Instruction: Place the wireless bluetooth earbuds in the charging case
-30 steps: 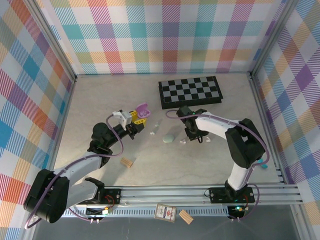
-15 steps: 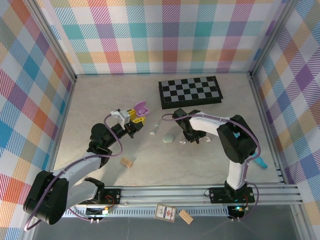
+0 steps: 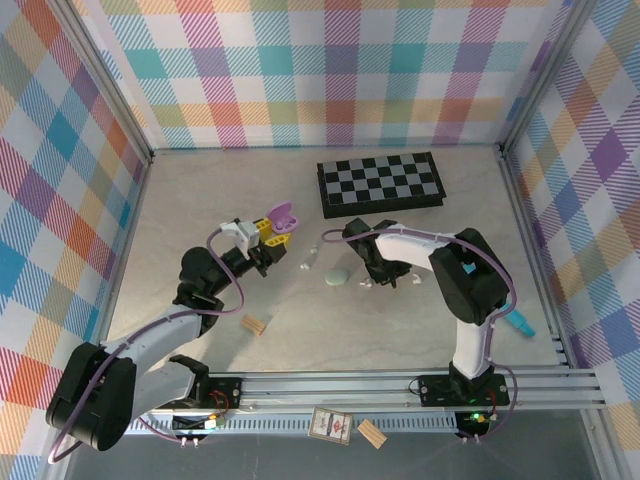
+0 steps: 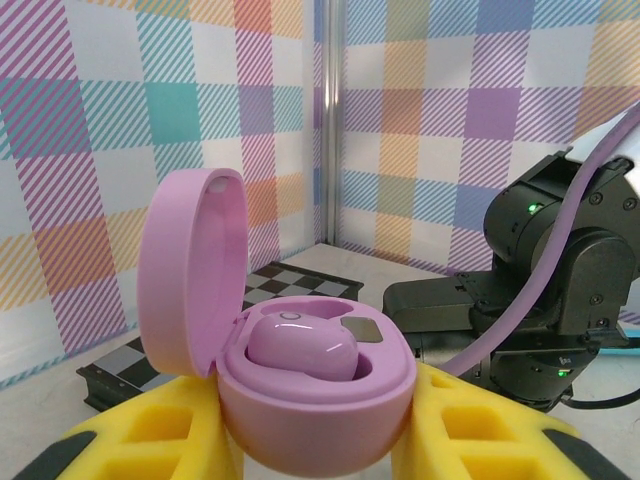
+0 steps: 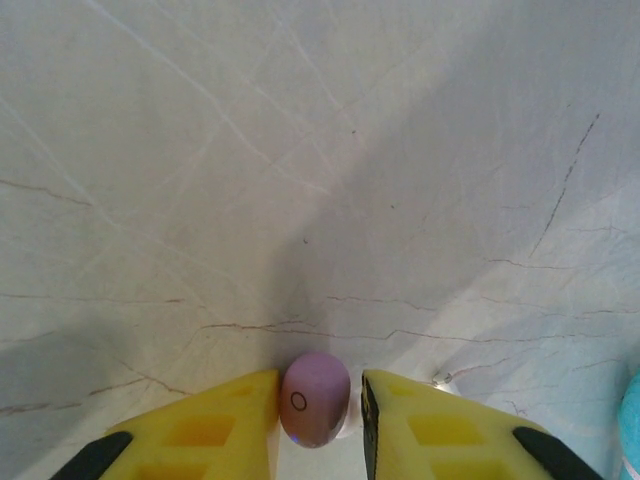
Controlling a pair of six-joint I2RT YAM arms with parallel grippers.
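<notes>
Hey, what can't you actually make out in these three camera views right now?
- Right wrist view: whether the yellow fingers pinch the purple earbud; the gaps are too slim to judge.
- Left wrist view: the rest of the interior of the purple charging case, hidden behind the seated earbud.
- Top view: the white bits beside the right arm, too small to identify.

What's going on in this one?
The left end effector holds an open purple case with one purple earbud already seated in it. The right end effector is down at the table, its fingers close on either side of a second earbud, also purple, lying there. Whether it is gripped yet is unclear. That one is not yet in the case.
</notes>
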